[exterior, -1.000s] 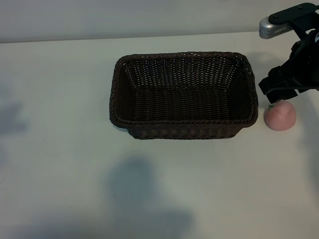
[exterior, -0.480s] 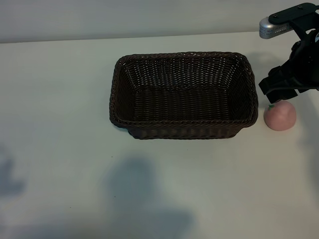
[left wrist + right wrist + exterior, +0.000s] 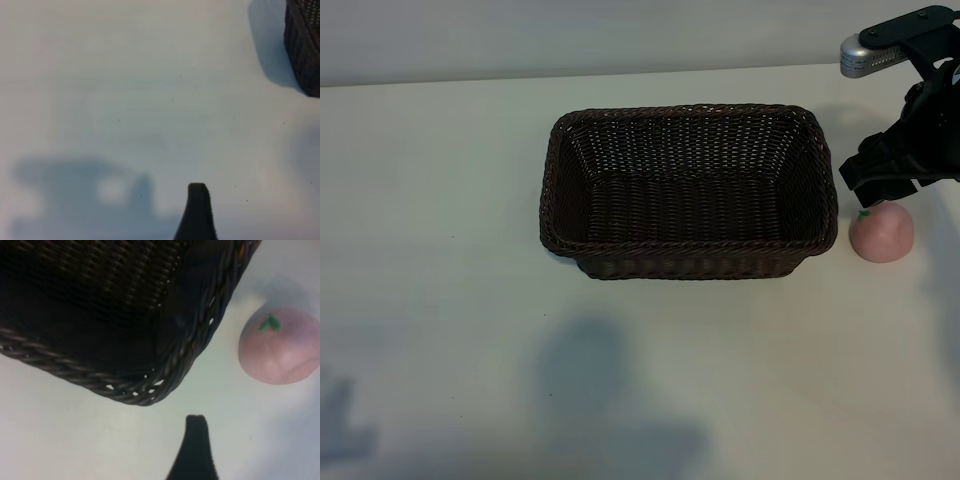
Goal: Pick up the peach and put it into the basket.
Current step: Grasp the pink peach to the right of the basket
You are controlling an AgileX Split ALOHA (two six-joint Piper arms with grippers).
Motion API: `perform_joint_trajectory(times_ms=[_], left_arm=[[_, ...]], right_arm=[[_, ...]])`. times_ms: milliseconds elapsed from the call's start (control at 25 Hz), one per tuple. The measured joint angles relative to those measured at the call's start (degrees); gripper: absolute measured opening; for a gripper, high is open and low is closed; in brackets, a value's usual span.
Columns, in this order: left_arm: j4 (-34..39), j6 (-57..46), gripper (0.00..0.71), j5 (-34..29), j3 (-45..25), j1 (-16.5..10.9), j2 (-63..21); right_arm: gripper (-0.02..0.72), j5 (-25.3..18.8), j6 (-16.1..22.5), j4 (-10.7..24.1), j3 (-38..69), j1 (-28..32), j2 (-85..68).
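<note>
On the table [image 3: 440, 200]: pale, bare surface carrying everything, with soft shadows falling across its near side.
Basket [image 3: 688, 190]: dark woven wicker, rectangular, sitting mid-table with nothing inside it.
Right arm: hangs at the far right of the exterior view, its dark wrist body above and just behind the peach.
Right gripper [image 3: 196, 440]: jaws stand wide and hold nothing; only one dark fingertip shows in its own wrist view, poised over bare table between the basket's corner and the fruit.
Left arm: out of the exterior view; its wrist camera looks over bare table, with the basket's edge [image 3: 303, 45] in one corner.
Left gripper [image 3: 197, 210]: spread wide and empty, one fingertip in sight.
Peach [image 3: 882, 232]: pale pink with a green stem, resting on the table just right of the basket's right end, close to it but apart.
Step in hand: approach; the fruit is not yet grasped.
Next move: likely calls for shifting the right gripper to straddle the peach, lowering, closing gently, then lifting clear of the rim and moving left over the basket.
</note>
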State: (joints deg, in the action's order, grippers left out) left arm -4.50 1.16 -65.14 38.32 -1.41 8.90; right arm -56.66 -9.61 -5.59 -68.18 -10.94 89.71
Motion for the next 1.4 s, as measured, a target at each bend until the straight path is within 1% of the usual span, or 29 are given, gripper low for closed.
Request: perform_joint_trajectory(times_ms=[160, 400, 600, 1280, 1400], left_arm=[[0.1, -0.2, 0.596, 0.2, -3.7, 0.0, -1.6], [1.2, -0.2, 0.596, 2.7, -6.4, 0.0, -3.3], [2.1, -0.2, 0.596, 2.9, -9.0, 0.2, -4.7], [3.0, -0.1, 0.594, 3.3, -9.1, 0.3, -5.1], [3.0, -0.1, 0.594, 3.3, -9.1, 0.3, -6.6]], right_arm=[[0.59, 0.0, 0.0, 0.0, 0.0, 0.0, 0.0], [0.59, 0.0, 0.0, 0.0, 0.0, 0.0, 0.0], [0.59, 0.0, 0.0, 0.0, 0.0, 0.0, 0.0], [0.589, 0.4, 0.0, -0.1, 0.0, 0.0, 0.0], [0.589, 0.5, 0.0, -0.2, 0.0, 0.0, 0.0]])
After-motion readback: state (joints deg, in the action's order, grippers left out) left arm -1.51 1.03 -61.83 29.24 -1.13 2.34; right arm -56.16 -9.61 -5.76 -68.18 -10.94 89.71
